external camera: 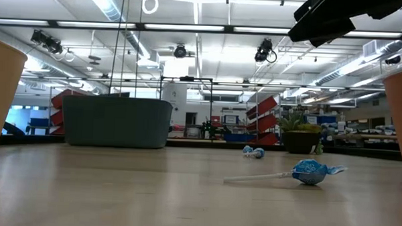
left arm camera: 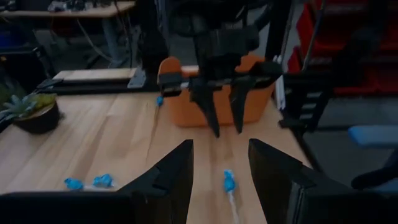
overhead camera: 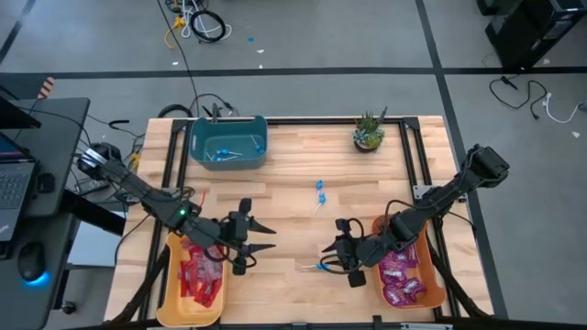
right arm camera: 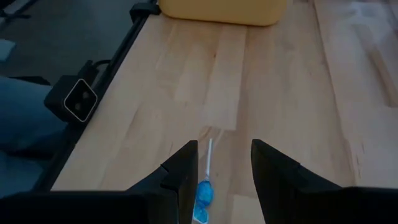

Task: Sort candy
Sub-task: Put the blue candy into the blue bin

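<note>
A blue lollipop [overhead camera: 320,267] lies flat on the wooden surface [overhead camera: 293,197], its thin white stick pointing toward the yellow bin [overhead camera: 174,298], and it sits directly beneath the right gripper [overhead camera: 341,249], whose two fingers stand parted with the candy head showing in the gap between them in the right wrist view, so nothing is grasped yet; the placement reads as lining up for a pick. Two more blue lollipops [overhead camera: 320,191] rest together near the middle of the surface, well apart from that one, evidently unsorted. Others of the same kind already lie inside the teal bin [overhead camera: 194,137] at the far edge, which suggests that bin is where the blue ones belong. The flat red packets [overhead camera: 197,273] fill the yellow bin on the left, and the purple-magenta packets [overhead camera: 401,275] fill the orange bin [overhead camera: 438,293] on the right, so those kinds look mostly done. The left gripper [overhead camera: 260,240] hovers just beside the yellow bin, fingers spread and empty, aimed across at the right arm, probably waiting. A small potted plant [overhead camera: 369,132] stands at the far side, clear of the work.
</note>
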